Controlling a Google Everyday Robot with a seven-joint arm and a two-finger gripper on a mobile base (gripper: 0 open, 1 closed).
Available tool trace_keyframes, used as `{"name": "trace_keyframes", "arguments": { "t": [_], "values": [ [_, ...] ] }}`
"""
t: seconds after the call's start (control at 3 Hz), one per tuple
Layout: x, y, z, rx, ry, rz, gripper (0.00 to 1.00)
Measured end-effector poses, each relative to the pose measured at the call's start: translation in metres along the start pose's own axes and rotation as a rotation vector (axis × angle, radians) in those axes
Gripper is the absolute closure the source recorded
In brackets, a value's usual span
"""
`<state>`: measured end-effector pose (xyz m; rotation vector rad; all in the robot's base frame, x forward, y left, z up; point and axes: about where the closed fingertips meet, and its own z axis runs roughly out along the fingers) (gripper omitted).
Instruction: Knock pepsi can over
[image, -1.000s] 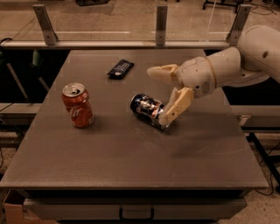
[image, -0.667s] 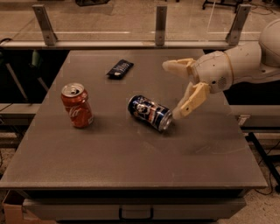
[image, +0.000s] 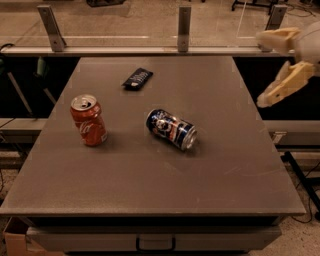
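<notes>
Pepsi can, a glossy blue cylinder, lies sideways on the matte tabletop; cream gripper (jaws wide, empty) hangs well apart.

A single camera looks down from the near edge, fairly close, across the whole surface; the tool hangs upper right.

End effector off table rt edge; pepsi can, Coke can, packet block centre-left; front free.
</notes>
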<state>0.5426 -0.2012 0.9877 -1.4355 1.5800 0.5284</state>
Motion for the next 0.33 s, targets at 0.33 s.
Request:
{"name": "trace_keyframes", "arguments": {
  "t": [0.33],
  "values": [
    [-0.0026, -0.0067, -0.0086, 0.024, 0.008, -0.011, 0.00]
  ]
}}
